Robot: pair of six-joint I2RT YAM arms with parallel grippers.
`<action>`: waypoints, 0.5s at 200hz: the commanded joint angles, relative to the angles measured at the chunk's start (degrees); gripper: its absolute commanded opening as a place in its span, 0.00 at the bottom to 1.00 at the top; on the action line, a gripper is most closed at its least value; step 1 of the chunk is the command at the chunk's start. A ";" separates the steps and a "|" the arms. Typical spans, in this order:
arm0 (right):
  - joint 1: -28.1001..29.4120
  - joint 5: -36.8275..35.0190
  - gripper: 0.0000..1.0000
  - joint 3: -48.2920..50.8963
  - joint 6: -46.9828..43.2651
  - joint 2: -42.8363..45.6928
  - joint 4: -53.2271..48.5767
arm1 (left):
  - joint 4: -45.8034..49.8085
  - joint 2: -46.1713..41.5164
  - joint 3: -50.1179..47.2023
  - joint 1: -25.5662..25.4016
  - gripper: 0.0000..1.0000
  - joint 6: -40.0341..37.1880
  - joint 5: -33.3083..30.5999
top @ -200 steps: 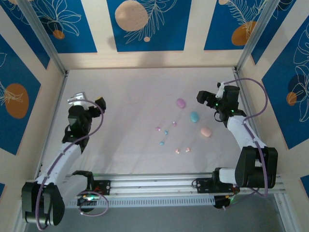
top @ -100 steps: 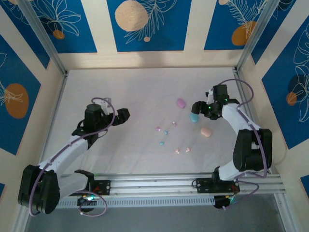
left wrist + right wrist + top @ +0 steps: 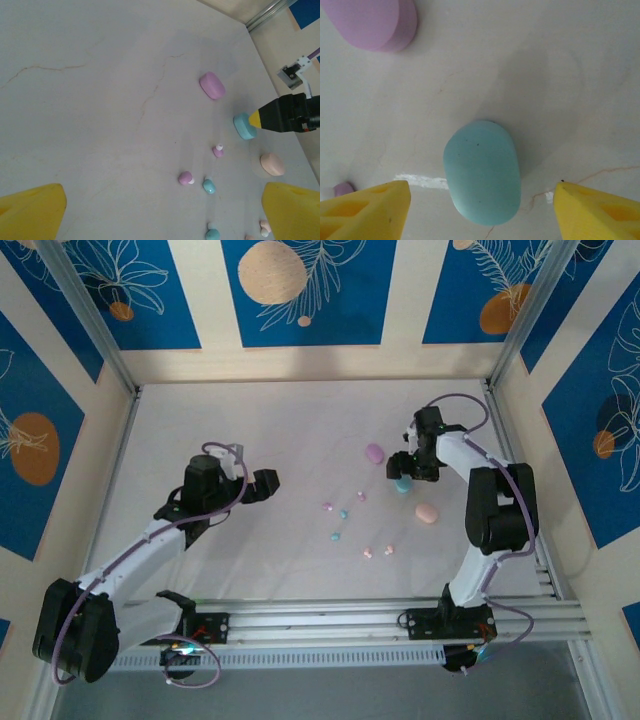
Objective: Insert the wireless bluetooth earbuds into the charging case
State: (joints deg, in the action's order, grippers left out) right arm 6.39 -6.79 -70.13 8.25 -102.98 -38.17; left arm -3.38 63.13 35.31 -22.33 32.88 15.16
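Right gripper (image 3: pixel 403 468) hangs low over the light blue oval plastic charging case (image 3: pixel 482 172), its yellow fingers (image 3: pixel 370 210) spread to either side of the case with bare table showing between each pad and the case's sides, so nothing is pinched. From the left wrist camera one yellow fingertip of that gripper overlaps the near edge of the blue case; whether it touches cannot be told.

Left gripper (image 3: pixel 262 485) hovers over the pale, marble-patterned tabletop (image 3: pixel 280 420) left of centre, jaws spread wide and empty, pointing towards the scattered pieces.

Two more closed cases lie beside the blue one: a lilac oval plastic case (image 3: pixel 375 453) farther back and a pink oval plastic case (image 3: pixel 427 513) nearer the arm bases, each apart from the blue case.

All six tiny pastel plastic earbuds (image 3: pixel 344 513) lie loose on the table between the two grippers, none inside a case. The lilac pair (image 3: pixel 185 178) lies closest to the cases, with one bud near the blue case. The light blue pair (image 3: pixel 209 186) lies just beside and below the lilac buds. The pink pair (image 3: pixel 368 552) lies side by side nearest the front edge
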 commanded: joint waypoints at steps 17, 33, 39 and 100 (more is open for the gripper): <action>1.31 -3.14 0.70 -3.06 -3.24 -2.63 -2.94 | 1.33 -0.98 1.17 -0.65 1.00 -0.99 -0.83; 1.30 -3.41 0.66 -3.39 -3.57 -3.32 -3.22 | 1.61 -1.31 1.13 -0.66 1.00 -0.98 -1.14; 1.41 -3.42 0.66 -3.39 -3.64 -3.43 -3.22 | 1.53 -1.34 1.02 -0.66 1.00 -0.98 -1.18; 2.92 -4.48 0.61 -3.08 -4.12 -4.98 -2.61 | 1.64 -1.43 1.48 -0.61 1.00 0.05 -1.45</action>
State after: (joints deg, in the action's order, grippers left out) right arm 8.64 -10.52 -72.16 5.15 -106.45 -39.92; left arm -2.24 62.63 35.31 -22.41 32.88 14.55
